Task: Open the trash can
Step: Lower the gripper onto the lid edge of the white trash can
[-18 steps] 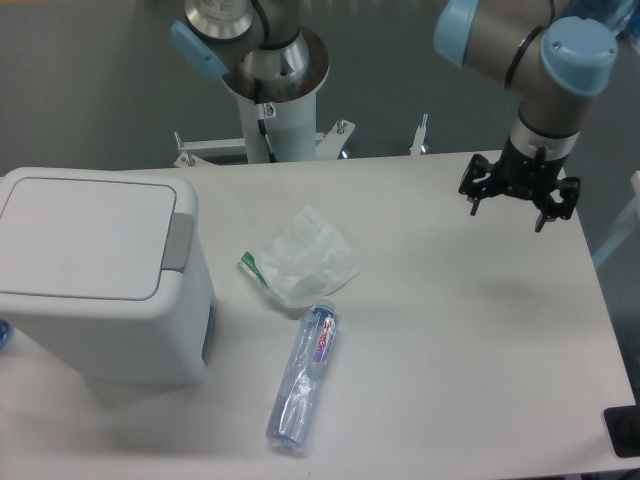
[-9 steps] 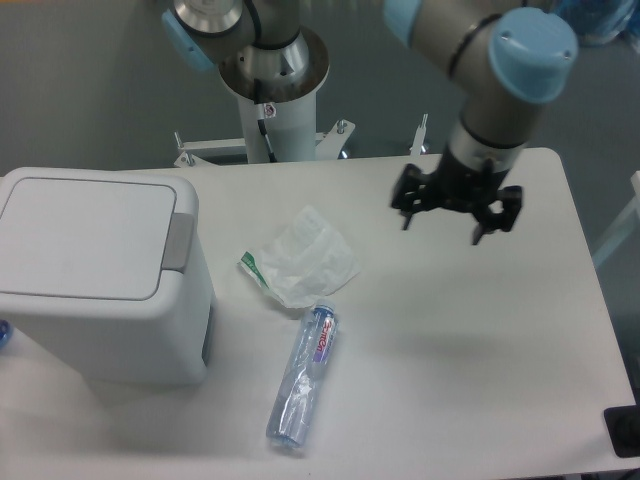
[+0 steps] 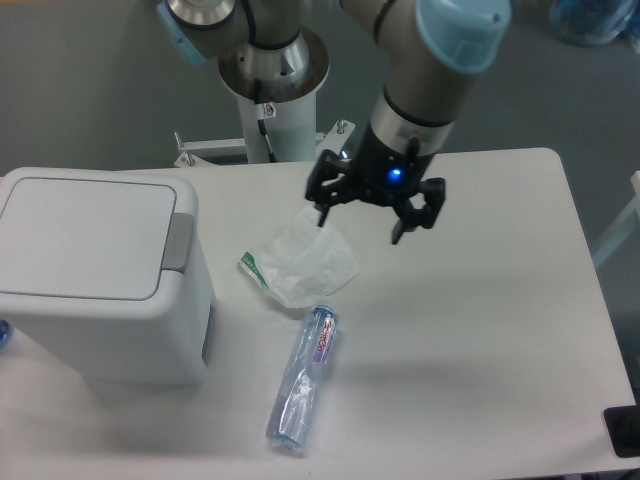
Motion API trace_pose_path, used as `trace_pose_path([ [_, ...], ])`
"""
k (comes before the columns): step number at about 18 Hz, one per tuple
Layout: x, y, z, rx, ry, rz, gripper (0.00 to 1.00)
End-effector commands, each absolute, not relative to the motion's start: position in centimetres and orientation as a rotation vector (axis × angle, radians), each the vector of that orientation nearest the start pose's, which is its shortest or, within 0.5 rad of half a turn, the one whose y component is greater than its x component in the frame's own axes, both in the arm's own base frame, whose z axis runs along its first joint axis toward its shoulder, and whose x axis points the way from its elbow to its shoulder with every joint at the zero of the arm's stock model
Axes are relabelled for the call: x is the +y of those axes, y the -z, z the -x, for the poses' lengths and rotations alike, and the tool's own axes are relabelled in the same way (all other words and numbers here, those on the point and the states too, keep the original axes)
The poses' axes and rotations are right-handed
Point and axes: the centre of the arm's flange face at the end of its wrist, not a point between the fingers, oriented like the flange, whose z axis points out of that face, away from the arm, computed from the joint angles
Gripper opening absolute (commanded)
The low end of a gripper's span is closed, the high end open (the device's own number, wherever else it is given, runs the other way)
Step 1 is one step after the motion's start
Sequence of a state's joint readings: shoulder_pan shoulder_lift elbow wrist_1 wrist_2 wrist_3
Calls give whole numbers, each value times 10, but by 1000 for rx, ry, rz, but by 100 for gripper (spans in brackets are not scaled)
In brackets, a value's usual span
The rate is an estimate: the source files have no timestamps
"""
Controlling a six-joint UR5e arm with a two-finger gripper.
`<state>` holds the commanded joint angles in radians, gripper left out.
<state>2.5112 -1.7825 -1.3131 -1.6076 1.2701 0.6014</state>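
Observation:
The trash can (image 3: 95, 280) is a large boxy white bin at the left of the table. Its flat white lid (image 3: 85, 238) is down, with a grey push tab (image 3: 180, 241) on its right edge. My gripper (image 3: 362, 226) hangs above the table's middle, to the right of the bin and well apart from it. Its fingers are spread open and hold nothing. A blue light glows on its body.
A crumpled white plastic bag (image 3: 302, 258) lies just left of and below the gripper. A clear plastic bottle (image 3: 303, 376) lies in front of the bag. The arm's base post (image 3: 273, 90) stands behind the table. A dark object (image 3: 624, 430) sits at the right front corner.
The gripper has swept left across the table, from the right side to above the middle near the bag. It stays open. The bin, bag and bottle have not moved.

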Motion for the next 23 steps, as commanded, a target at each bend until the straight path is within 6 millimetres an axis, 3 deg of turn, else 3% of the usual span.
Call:
trace_pose_path([
  [2, 476, -501, 372, -506, 316, 2864, 100],
  [5, 493, -493, 359, -569, 344, 2865, 100],
  [10, 523, -510, 340, -690, 353, 2819, 100],
  [16, 549, -509, 309, -755, 392, 2786, 100],
  [18, 552, -504, 294, -729, 401, 2801, 100],
  [23, 551, -504, 287, -724, 407, 2801, 100],
])
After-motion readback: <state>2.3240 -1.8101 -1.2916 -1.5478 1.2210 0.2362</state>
